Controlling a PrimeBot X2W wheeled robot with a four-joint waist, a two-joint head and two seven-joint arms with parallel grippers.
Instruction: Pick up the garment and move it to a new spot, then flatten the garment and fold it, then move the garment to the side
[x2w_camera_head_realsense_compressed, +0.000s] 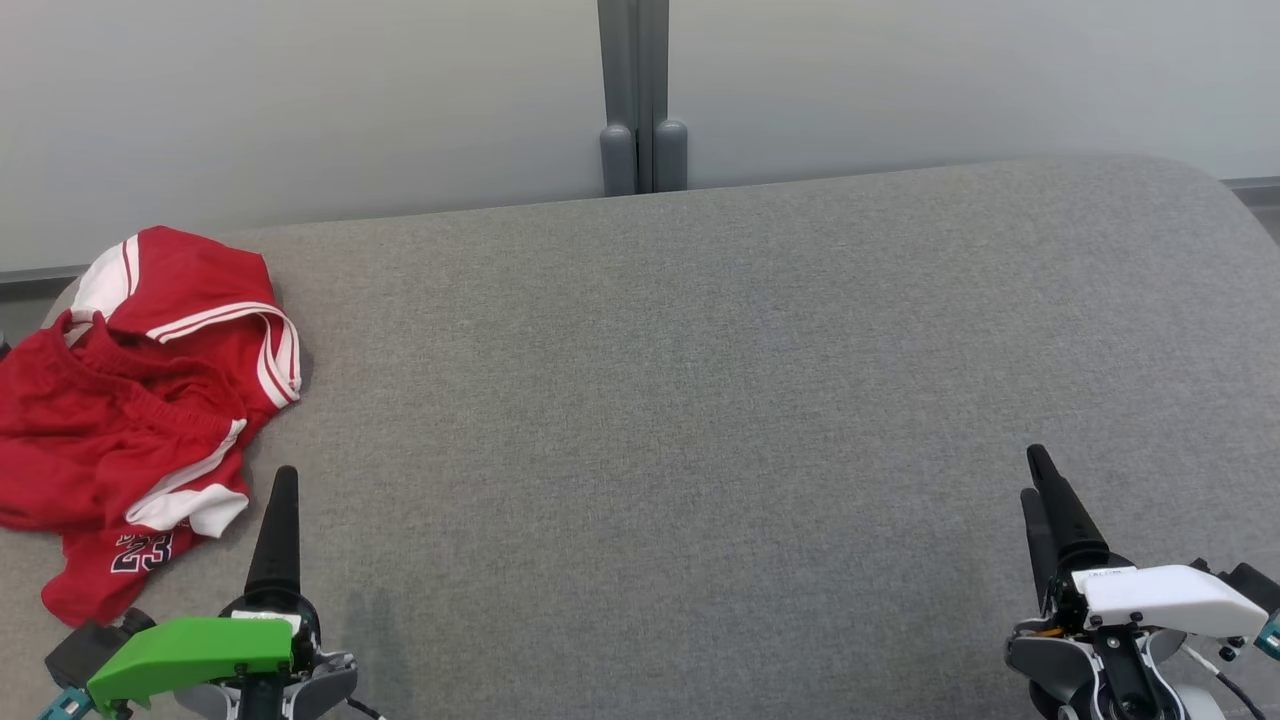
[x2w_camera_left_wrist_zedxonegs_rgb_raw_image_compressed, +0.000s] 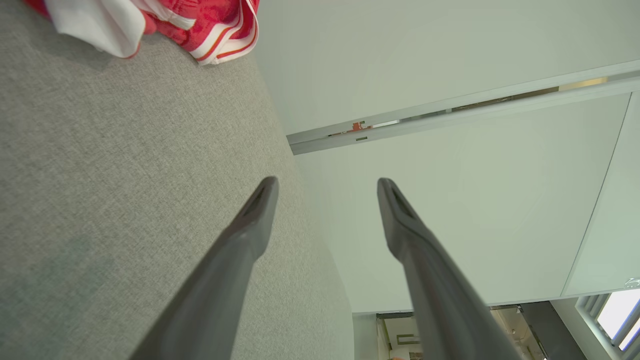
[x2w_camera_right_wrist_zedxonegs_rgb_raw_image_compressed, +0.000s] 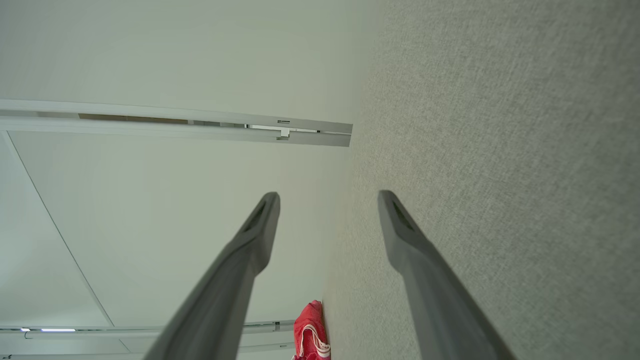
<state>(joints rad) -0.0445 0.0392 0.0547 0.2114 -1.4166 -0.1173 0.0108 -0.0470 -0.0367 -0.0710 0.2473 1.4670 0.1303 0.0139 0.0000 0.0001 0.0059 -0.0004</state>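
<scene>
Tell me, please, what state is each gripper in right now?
Left gripper: open, holding nothing.
Right gripper: open, holding nothing.

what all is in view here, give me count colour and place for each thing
garment: one, red with white trim and a 23 print, crumpled at the left end of the surface
surface: one, grey fabric, spread across the head view
wall panels: two, pale, behind the surface
post: one, grey, between the panels at top centre
left tool: one, dark fingers, green cover, lower left beside the garment, open, empty
right tool: one, dark fingers, white cover, lower right, open, empty
</scene>
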